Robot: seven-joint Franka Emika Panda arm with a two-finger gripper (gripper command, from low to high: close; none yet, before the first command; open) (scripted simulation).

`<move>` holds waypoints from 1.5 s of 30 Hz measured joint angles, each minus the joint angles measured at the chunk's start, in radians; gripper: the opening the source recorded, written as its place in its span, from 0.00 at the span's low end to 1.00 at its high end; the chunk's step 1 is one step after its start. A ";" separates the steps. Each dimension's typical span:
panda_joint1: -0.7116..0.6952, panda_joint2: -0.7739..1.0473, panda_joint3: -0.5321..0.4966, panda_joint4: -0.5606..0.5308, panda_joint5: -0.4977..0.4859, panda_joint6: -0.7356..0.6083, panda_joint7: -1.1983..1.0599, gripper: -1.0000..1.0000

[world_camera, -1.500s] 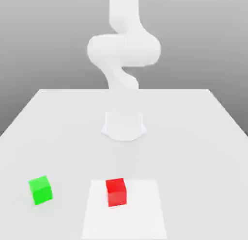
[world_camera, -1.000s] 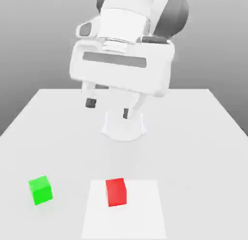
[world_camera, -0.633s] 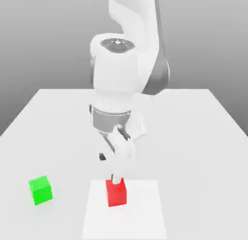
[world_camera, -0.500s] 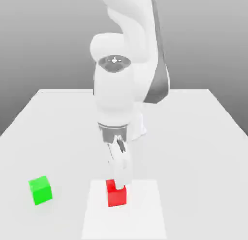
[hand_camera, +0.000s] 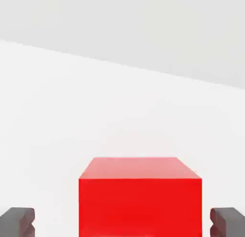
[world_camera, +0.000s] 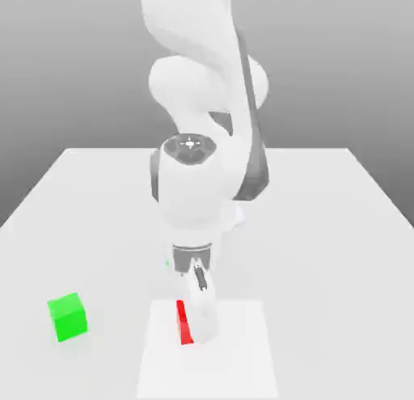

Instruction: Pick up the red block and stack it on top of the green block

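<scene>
From my station I see the arm (world_camera: 202,188) bent low over the near part of the white table (world_camera: 323,229), its white hand pointed down at the red block (world_camera: 184,326). In the exterior view the hand covers most of that block, so I only get a narrow red strip on the exterior view's left side of the hand. The block sits on a slightly brighter white square patch (world_camera: 242,350) marked on the table surface. The tool (hand_camera: 122,221) is open: through the hand view I see one dark fingertip (hand_camera: 16,220) on one side of the red block (hand_camera: 139,197) and the other dark fingertip (hand_camera: 228,220) on the other side, each with a clear strip of white table showing between pad and block, so neither pad touches it. The block stands square between them, its top face and one side face toward the camera, resting flat on the table. The green block (world_camera: 67,316) sits on the bare table well apart from the red one, toward the exterior view's left, upright and with nothing on it.
</scene>
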 joint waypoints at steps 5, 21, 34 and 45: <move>0.000 0.000 0.000 0.000 0.000 0.003 0.000 0.00; -0.075 -0.209 0.137 -0.026 0.246 -0.164 -0.178 0.00; -0.268 -0.264 -0.139 0.063 0.283 -0.316 0.016 0.00; -0.340 -0.067 -0.130 0.117 0.259 -0.174 0.099 1.00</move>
